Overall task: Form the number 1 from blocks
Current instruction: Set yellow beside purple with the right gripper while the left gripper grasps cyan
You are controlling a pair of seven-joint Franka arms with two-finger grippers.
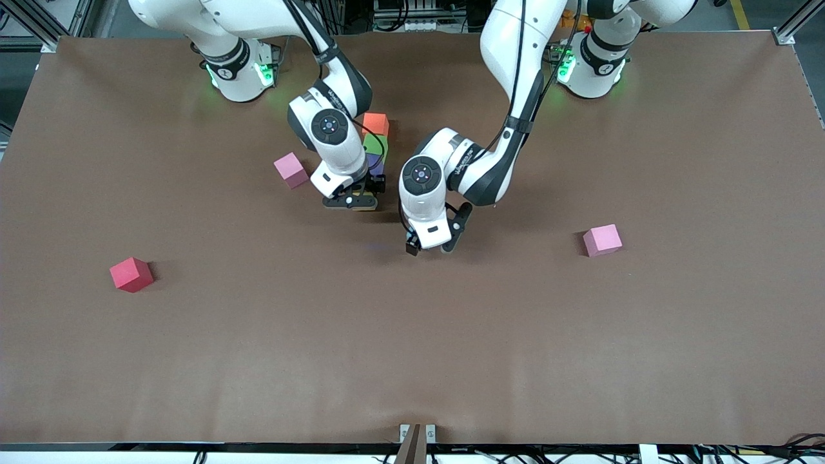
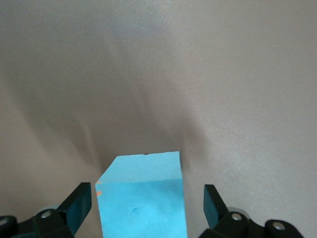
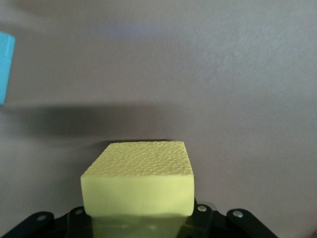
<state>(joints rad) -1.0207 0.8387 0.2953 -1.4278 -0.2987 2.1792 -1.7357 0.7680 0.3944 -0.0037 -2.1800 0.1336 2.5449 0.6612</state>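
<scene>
An orange block (image 1: 375, 123), a green block (image 1: 376, 143) and a purple block (image 1: 376, 165) lie in a touching line near the table's middle, orange farthest from the front camera. My right gripper (image 1: 351, 200) sits at the purple end of that line, shut on the yellow block (image 3: 138, 178); the hand hides this block in the front view. My left gripper (image 1: 432, 247) is low over the table, nearer the front camera. It is open around the light blue block (image 2: 143, 198), with a gap at each fingertip (image 2: 78, 204). An edge of the light blue block (image 3: 5, 64) also shows in the right wrist view.
One pink cube (image 1: 290, 169) lies close beside the right gripper, toward the right arm's end. Another pink cube (image 1: 602, 240) lies toward the left arm's end. A red cube (image 1: 131, 274) sits nearer the front camera, toward the right arm's end.
</scene>
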